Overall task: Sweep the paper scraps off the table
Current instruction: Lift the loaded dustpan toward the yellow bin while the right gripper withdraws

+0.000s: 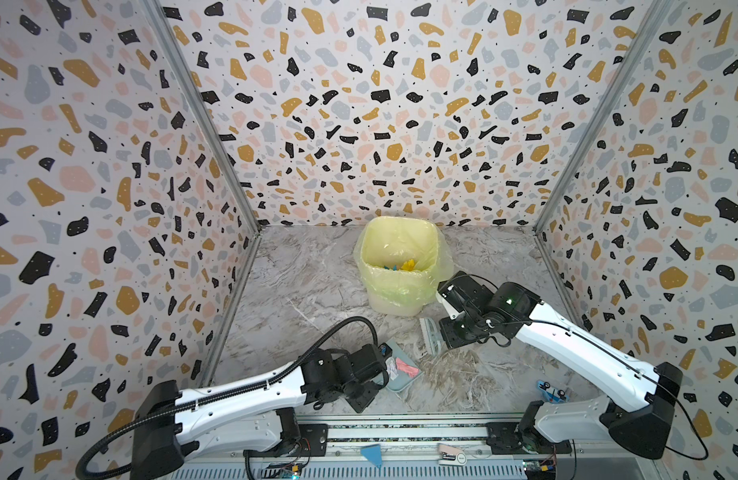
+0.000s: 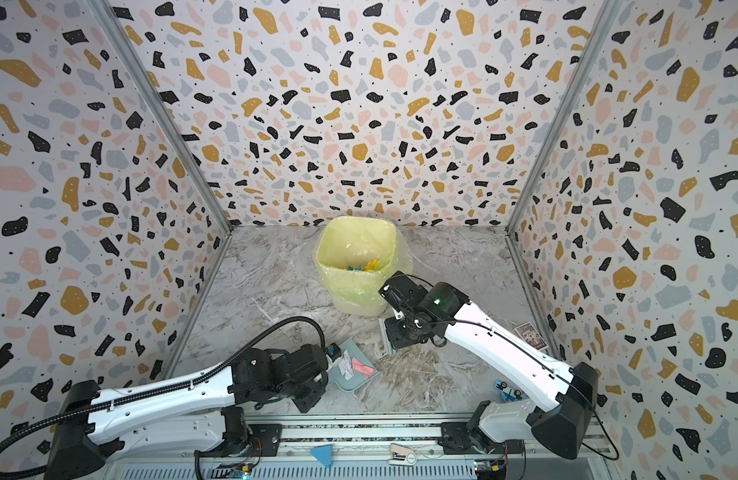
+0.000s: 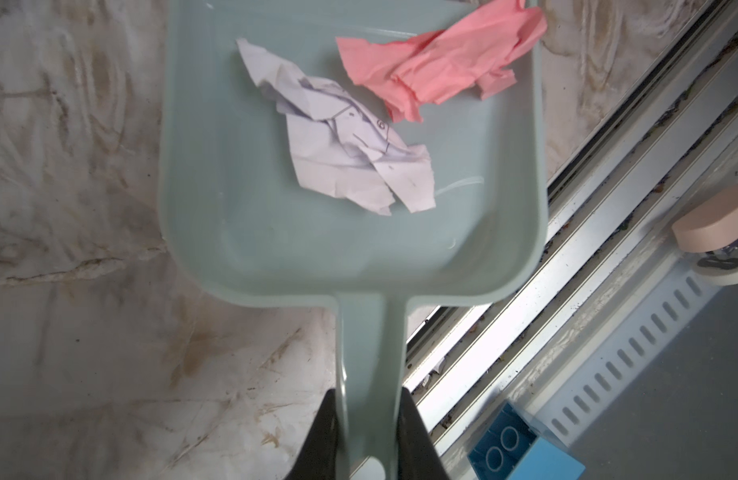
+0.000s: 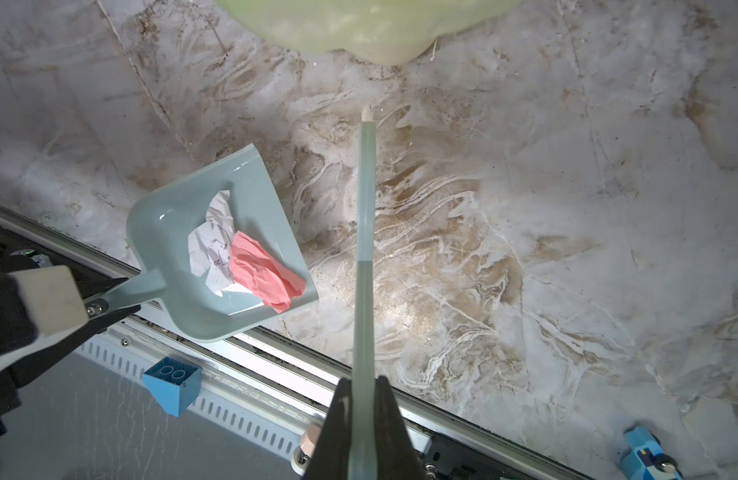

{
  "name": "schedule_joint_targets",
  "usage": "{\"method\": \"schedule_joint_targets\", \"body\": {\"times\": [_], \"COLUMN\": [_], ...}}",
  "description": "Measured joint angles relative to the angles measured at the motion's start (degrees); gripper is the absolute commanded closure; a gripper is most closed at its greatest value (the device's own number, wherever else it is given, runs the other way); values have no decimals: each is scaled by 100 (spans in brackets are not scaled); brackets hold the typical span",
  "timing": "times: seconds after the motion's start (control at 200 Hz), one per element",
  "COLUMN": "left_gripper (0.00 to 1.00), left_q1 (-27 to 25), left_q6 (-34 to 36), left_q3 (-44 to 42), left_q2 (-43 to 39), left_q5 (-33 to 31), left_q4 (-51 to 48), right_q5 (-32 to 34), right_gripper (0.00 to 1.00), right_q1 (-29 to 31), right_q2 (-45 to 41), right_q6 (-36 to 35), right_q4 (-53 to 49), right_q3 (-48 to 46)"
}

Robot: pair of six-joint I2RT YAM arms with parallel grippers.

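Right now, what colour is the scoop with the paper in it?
Pale grey-green dustpan, clearest in the left wrist view.

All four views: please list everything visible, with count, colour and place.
table: 1, grey-white-brown marble, booth floor
walls: 3, terrazzo-speckled, around the table
bin: 1, pale yellow with clear liner, back middle
dustpan: 1, pale green, front left
paper scraps: 2 in the dustpan, white and pink; a few blue and yellow in the bin
brush: 1, pale green, in front of the bin
toy car: 1, blue, front right
card box: 1, purple picture, right edge
block: 1, blue, front rail
left gripper: 1, black fingers shut on dustpan handle
right gripper: 1, black fingers shut on brush handle
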Motion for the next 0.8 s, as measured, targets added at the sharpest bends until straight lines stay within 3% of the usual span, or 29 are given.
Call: {"method": "schedule_joint_targets", "body": {"times": [0.39, 0.801], "left_gripper": [96, 96], "left_q1": [-70, -98], "left_q6": [-20, -96], "left_q3": [1099, 2608], "left_q2": [-319, -302], "left_q5": [-382, -1001], "left_q4": [-466, -1456], "right_q5": [-551, -1073], "right_gripper": [100, 100], "right_q1": [-833, -1316], "right_q2": [-1220, -1639], "right_q6": [39, -39], "right_q4": [144, 444], "right_q3": [-1034, -1493]}}
